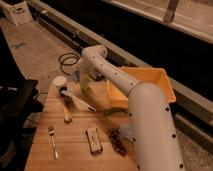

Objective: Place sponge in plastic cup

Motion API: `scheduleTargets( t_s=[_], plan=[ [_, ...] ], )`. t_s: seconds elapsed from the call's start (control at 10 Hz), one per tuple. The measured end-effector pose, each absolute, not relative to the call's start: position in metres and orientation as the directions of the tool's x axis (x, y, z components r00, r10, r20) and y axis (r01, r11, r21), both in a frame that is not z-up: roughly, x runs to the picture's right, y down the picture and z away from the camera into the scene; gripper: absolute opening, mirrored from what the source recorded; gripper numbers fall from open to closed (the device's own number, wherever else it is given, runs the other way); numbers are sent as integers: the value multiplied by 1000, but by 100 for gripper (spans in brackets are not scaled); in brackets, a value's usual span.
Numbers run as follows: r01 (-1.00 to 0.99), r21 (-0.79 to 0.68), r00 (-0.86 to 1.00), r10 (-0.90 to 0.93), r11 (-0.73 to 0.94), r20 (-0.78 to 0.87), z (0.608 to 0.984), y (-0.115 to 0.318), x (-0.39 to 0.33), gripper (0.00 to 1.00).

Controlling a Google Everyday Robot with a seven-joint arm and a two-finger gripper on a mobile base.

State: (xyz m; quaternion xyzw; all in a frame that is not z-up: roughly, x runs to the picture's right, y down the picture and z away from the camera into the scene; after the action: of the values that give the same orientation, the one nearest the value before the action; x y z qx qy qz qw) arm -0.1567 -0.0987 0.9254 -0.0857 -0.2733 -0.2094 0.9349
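Observation:
My gripper (80,77) is at the far left end of the wooden table (75,155), at the tip of the white arm that reaches in from the lower right. It is shut, above a small green object (85,84), which stands on the table near its back edge. The pale plastic cup (60,82) stands upright on the table's far left corner, a little to the left of the green object and apart from it.
A yellow bin (165,82) sits at the back right. A white-handled utensil (79,100), a yellowish item (66,113), a fork (52,142), a flat rectangular item (93,140), dark grapes (118,142) and a green vegetable (114,111) lie on the table. A coiled cable (67,61) lies on the floor behind.

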Motion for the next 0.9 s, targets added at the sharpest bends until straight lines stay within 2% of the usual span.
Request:
scheduleTargets(
  t_s=[0.6, 0.8, 0.9],
  plan=[
    [410, -120, 799, -292, 904, 525, 949, -94, -145, 1],
    [408, -139, 801, -281, 902, 529, 955, -90, -145, 14],
    [406, -146, 801, -275, 902, 532, 957, -89, -146, 24]
  ],
)
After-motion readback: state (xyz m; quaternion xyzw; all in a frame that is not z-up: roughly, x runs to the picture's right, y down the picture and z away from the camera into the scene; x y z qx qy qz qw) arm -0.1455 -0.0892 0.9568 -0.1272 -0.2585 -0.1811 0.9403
